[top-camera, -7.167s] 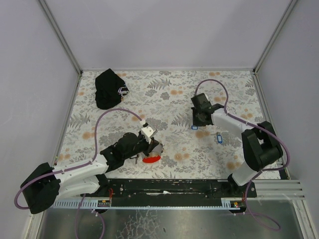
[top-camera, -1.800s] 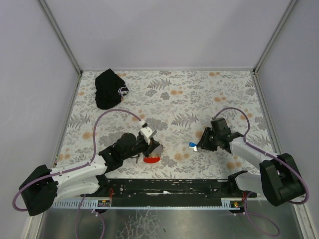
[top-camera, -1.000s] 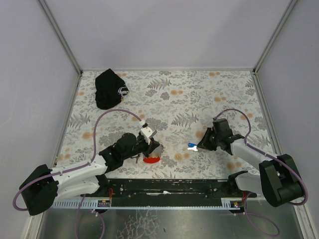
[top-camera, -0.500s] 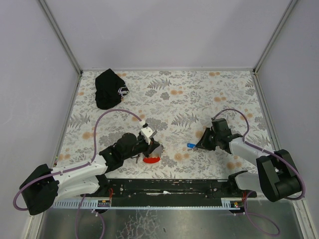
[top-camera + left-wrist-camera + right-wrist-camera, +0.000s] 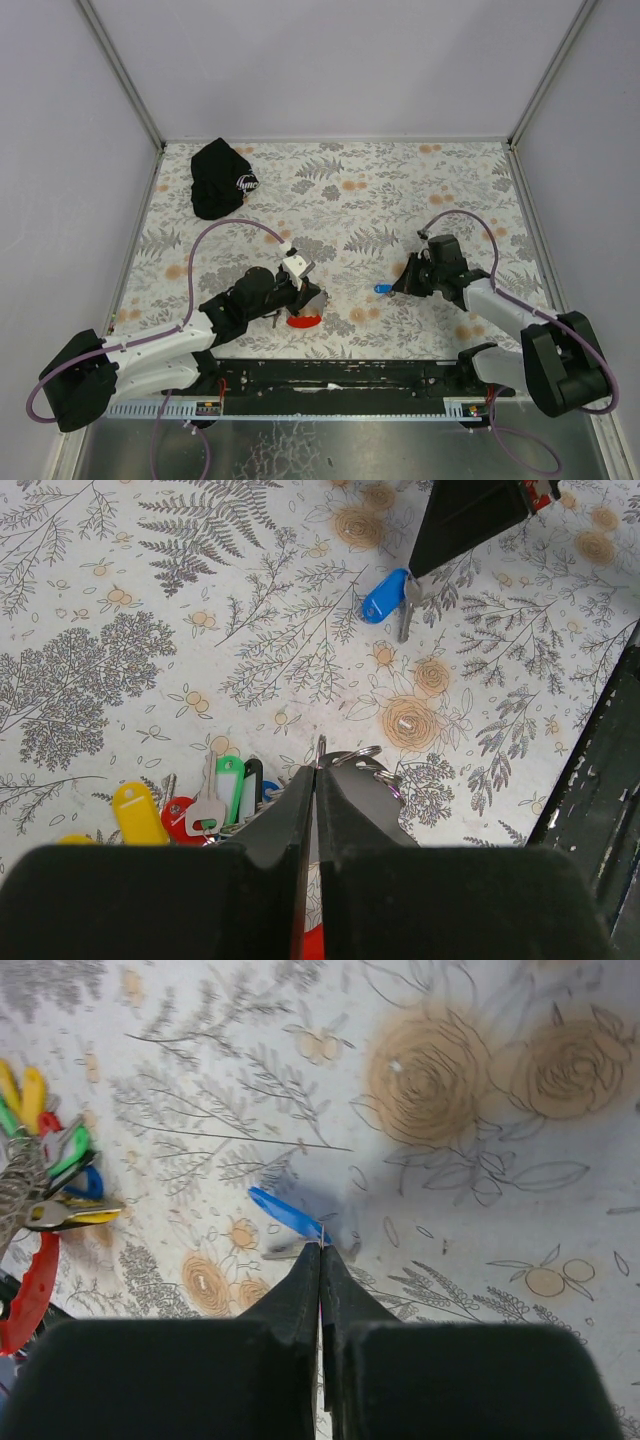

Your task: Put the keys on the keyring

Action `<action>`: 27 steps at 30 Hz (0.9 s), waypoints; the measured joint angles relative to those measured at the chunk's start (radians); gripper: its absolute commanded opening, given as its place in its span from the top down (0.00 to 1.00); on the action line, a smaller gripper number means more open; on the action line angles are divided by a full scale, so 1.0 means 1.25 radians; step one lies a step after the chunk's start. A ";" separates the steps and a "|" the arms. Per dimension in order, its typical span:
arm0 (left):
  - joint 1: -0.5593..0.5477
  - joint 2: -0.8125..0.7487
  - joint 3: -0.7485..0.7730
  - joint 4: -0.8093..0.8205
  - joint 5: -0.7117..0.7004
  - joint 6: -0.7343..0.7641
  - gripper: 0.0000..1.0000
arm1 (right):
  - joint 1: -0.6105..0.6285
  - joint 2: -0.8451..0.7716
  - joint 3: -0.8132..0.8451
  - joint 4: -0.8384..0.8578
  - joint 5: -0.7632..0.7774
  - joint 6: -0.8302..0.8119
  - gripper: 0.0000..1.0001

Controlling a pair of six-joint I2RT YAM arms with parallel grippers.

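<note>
My left gripper (image 5: 312,296) is shut on the keyring (image 5: 321,748), a thin wire ring that pokes out between its tips, with more loops (image 5: 357,754) beside the right finger. Several keys hang on it to the left, tagged green (image 5: 228,777), black (image 5: 252,780), red (image 5: 180,815) and yellow (image 5: 135,810). The red plastic piece (image 5: 303,320) lies under that gripper. To the right, my right gripper (image 5: 401,288) is shut on the end of a blue-tagged key (image 5: 285,1213), which sticks out leftwards from its tips (image 5: 320,1247), above its shadow. The same blue key (image 5: 385,595) shows in the left wrist view.
A black cap (image 5: 220,178) with a white logo lies at the far left of the floral cloth (image 5: 350,190). Grey walls close in the back and both sides. A black rail (image 5: 340,375) runs along the near edge between the arm bases.
The right gripper's jaws have closed on the blue-tagged key, and its wrist has turned a little. The key has shifted slightly. The left arm and the keyring have stayed put.
</note>
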 measured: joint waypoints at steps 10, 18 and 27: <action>0.000 0.000 0.000 0.003 0.002 0.001 1.00 | 0.000 -0.092 0.000 0.090 -0.075 -0.180 1.00; -0.001 -0.004 -0.024 0.032 0.042 0.022 1.00 | 0.000 -0.128 -0.006 0.230 -0.173 -0.277 0.98; -0.001 0.003 -0.045 0.097 0.072 0.058 1.00 | 0.000 -0.065 0.053 0.286 -0.348 -0.355 1.00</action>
